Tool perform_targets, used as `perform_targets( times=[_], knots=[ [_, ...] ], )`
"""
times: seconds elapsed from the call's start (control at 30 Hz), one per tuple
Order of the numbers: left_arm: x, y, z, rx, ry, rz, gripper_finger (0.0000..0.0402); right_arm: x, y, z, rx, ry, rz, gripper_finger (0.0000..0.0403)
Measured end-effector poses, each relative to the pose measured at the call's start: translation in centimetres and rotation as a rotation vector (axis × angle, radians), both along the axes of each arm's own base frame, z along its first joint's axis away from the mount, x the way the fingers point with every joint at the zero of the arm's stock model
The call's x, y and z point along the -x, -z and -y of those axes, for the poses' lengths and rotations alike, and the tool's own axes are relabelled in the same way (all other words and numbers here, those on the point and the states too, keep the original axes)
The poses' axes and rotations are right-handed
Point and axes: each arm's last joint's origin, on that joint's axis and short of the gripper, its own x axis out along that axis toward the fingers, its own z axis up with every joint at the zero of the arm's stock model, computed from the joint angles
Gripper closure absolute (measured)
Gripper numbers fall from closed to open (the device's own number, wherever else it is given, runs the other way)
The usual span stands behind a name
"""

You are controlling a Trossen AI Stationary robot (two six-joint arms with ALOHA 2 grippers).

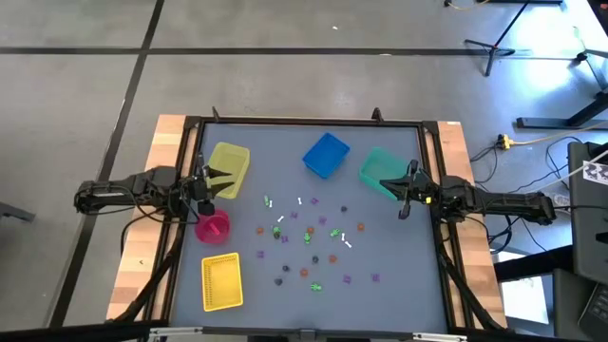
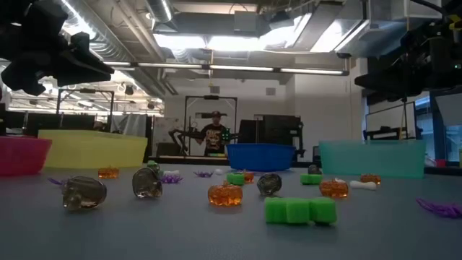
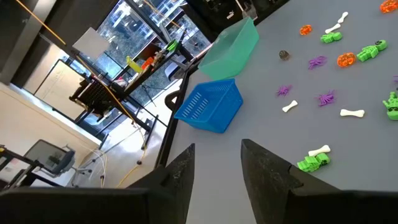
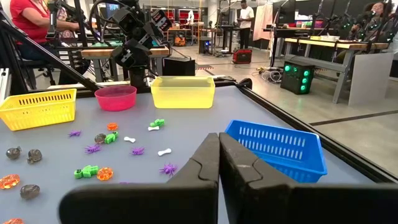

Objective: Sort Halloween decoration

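Observation:
The Halloween decoration [image 1: 304, 237] is many tiny trinkets, green, purple, orange, dark and white, lying loose on the middle of the grey table [image 1: 399, 285]. They also show in the low view [image 2: 299, 211] and in both wrist views [image 3: 314, 162] [image 4: 93, 172]. My left gripper [image 1: 214, 182] [image 3: 214, 168] hovers open at the table's left, between the yellow bin [image 1: 228, 169] and the pink bowl [image 1: 213, 226], with nothing between its fingers. My right gripper [image 1: 389, 186] [image 4: 219, 155] is shut and empty, above the table's right side by the teal bin [image 1: 378, 169].
A blue basket [image 1: 326, 155] stands at the far middle and a yellow basket [image 1: 221, 282] at the near left. Wooden rails run along the table's left and right edges. In the room beyond the table, people [image 4: 37, 18] sit and stand at workbenches.

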Motion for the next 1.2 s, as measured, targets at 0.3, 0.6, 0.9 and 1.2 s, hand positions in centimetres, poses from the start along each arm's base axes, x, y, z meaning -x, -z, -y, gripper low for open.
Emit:
perform_targets(
  times=[0.3, 0.6, 0.9, 1.2],
  knots=[
    [0.0, -0.01, 0.0, 0.0, 0.0, 0.001, 0.0285, 0.0, 0.01, 0.0, 0.0, 0.0, 0.0, 0.04],
    [0.01, -0.01, -0.03, -0.004, -0.01, 0.0, 0.0285, 0.0, -0.01, 0.0, 0.0, 0.0, 0.0, 0.04],
    [-0.01, 0.0, 0.02, -0.015, 0.01, -0.005, 0.0285, 0.0, -0.03, 0.0, 0.0, 0.0, 0.003, 0.04],
    [-0.14, 0.01, 0.67, 0.339, 0.171, 0.067, 0.0285, 0.0, -0.03, 0.0, 0.0, 0.0, 0.004, 0.04]
  ],
)
